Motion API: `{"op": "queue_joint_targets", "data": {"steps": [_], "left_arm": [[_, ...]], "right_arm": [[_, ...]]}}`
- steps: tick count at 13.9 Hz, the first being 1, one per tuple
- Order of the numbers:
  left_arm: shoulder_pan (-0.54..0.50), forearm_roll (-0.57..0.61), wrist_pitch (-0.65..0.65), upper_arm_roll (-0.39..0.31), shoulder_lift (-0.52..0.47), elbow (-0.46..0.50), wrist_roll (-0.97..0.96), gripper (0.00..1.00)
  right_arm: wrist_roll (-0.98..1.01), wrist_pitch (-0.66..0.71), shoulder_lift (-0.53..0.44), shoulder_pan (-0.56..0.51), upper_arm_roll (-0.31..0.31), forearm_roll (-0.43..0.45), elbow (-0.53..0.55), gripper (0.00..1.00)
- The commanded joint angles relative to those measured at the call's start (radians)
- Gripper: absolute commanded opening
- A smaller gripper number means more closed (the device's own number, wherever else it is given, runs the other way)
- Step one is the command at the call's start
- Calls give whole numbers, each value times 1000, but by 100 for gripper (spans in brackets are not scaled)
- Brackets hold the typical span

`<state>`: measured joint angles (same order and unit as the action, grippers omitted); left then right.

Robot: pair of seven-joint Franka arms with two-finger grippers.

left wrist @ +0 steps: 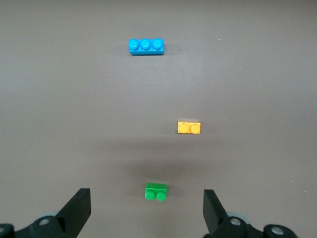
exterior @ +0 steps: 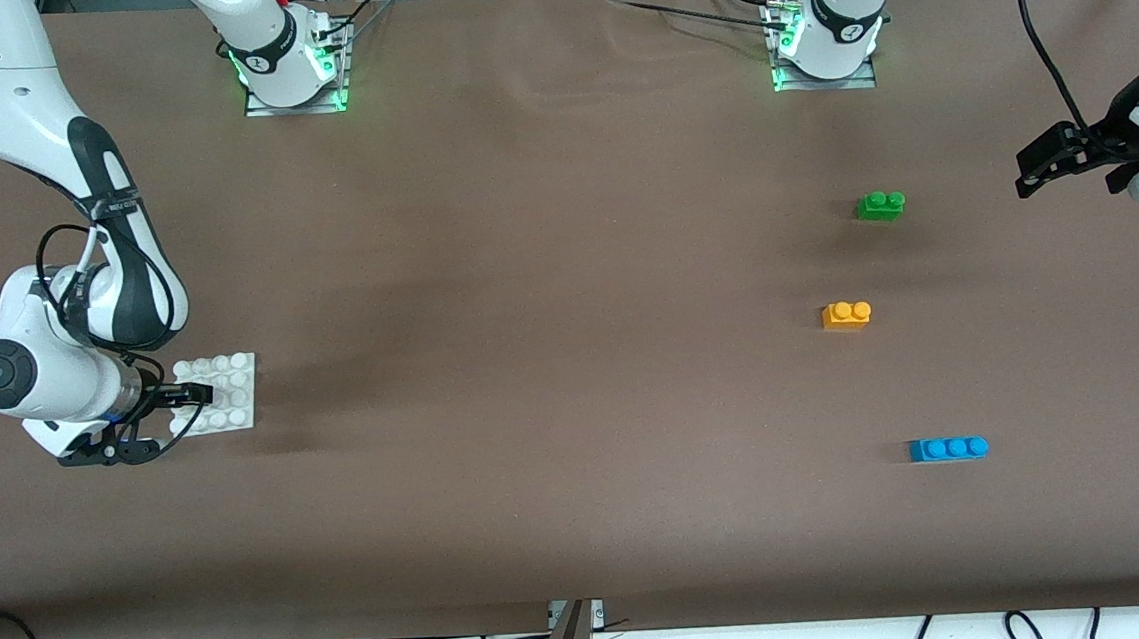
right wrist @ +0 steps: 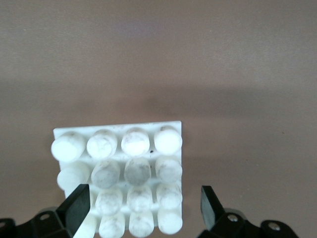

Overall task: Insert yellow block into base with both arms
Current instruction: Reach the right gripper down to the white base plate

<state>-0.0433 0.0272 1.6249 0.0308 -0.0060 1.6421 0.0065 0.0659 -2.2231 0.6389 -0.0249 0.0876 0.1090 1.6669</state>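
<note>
The yellow block [exterior: 846, 314] lies on the brown table toward the left arm's end, between a green brick and a blue brick; it also shows in the left wrist view [left wrist: 189, 127]. The white base [exterior: 232, 368] lies toward the right arm's end. My right gripper [exterior: 184, 397] is low over the base's edge, open and empty. In the right wrist view the base [right wrist: 119, 129] fills the space between the open jaws of the right gripper [right wrist: 143, 196]. My left gripper [exterior: 1050, 161] hangs open and empty at the left arm's end of the table, above the green brick in its wrist view [left wrist: 147, 201].
A green two-stud brick [exterior: 881, 205] lies farther from the front camera than the yellow block; it also shows in the left wrist view [left wrist: 156, 191]. A blue three-stud brick [exterior: 948, 448] lies nearer; it shows in that view too [left wrist: 145, 46]. A brown cloth covers the table.
</note>
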Motion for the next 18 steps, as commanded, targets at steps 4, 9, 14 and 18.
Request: {"op": "queue_joint_targets", "data": {"steps": [4, 9, 14, 18], "left_arm": [[0, 16, -3, 3, -6, -8, 18, 100], [0, 16, -3, 4, -6, -8, 18, 100], [0, 16, -3, 8, -6, -8, 18, 100], [0, 16, -3, 8, -6, -8, 18, 100]], "right_arm": [[26, -76, 30, -15, -8, 14, 34, 99], [35, -78, 30, -15, -8, 14, 42, 99], [64, -67, 18, -15, -9, 14, 47, 99], [63, -66, 18, -15, -9, 9, 47, 99]]}}
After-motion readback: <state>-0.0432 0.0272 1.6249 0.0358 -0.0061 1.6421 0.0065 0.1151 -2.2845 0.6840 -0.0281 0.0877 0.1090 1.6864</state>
